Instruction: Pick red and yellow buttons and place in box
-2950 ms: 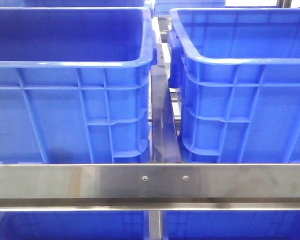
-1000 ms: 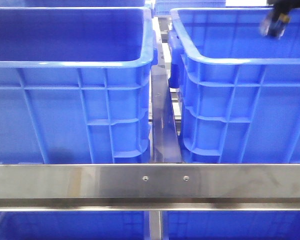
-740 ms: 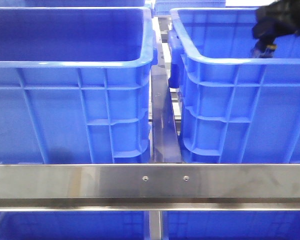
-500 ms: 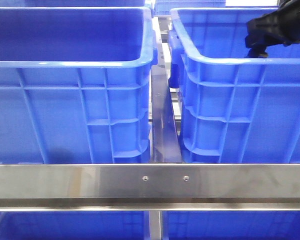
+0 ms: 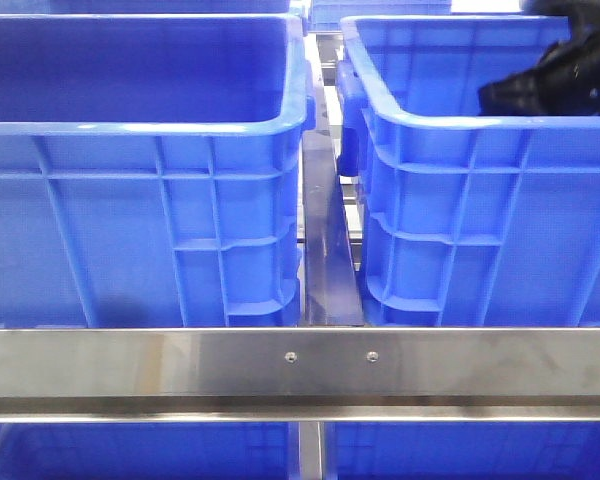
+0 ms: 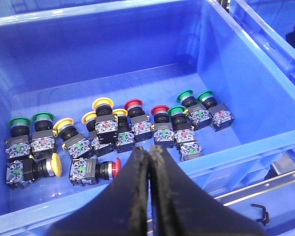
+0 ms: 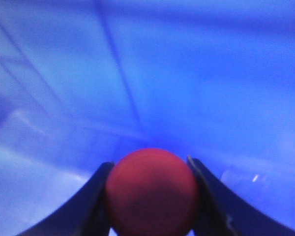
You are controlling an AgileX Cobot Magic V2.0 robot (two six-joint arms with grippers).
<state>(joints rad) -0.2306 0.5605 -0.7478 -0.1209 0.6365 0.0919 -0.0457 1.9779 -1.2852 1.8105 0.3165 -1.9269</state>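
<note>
My right gripper (image 7: 149,163) is shut on a glossy red domed button (image 7: 151,191), with the blurred blue inside of a crate close behind it. In the front view the black right arm (image 5: 555,80) dips behind the rim of the right blue box (image 5: 460,200); its fingers are hidden there. My left gripper (image 6: 150,150) is shut and empty above the near wall of the other blue box (image 6: 236,152). That box holds several push buttons: red ones (image 6: 133,104), yellow ones (image 6: 102,103) and green ones (image 6: 19,121). One red button (image 6: 117,167) lies on its side just beyond my left fingertips.
The two crates stand side by side, the left crate (image 5: 140,200) behind a steel rail (image 5: 300,365), with a narrow dark gap (image 5: 325,240) between them. More blue crates show below the rail (image 5: 130,450). A neighbouring crate's rim (image 6: 265,24) shows in the left wrist view.
The right arm has come into view at the upper right and moved down and left, lowering behind the right box's rim. The crates have not moved.
</note>
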